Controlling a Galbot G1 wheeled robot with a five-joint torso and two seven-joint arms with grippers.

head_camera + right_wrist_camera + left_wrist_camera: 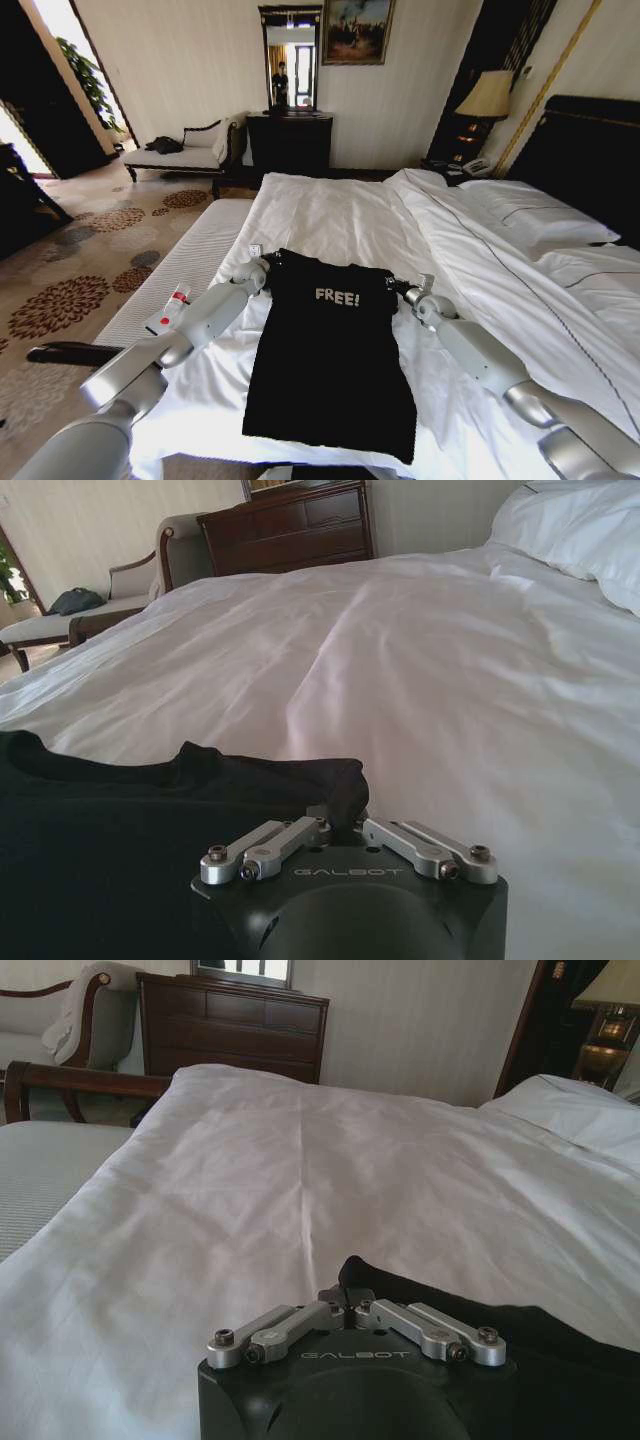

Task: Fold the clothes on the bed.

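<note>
Both hands — left [353,1312], right [341,825] — pinch the black T-shirt [330,350] (lettered "FREE!") on the bed [330,215].

Ahead of me stands a dark wooden dresser [290,140] under a tall framed mirror [290,55] and a framed painting [356,30] on the pale striped wall. A white cushioned chaise lounge [190,148] sits on brown floral-patterned carpet [70,270]; a cream-shaded bedside lamp [487,97] glows.

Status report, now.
Left gripper and right gripper shut on T-shirt shoulder corners. Shirt flat on bed. Nothing in the way.
</note>
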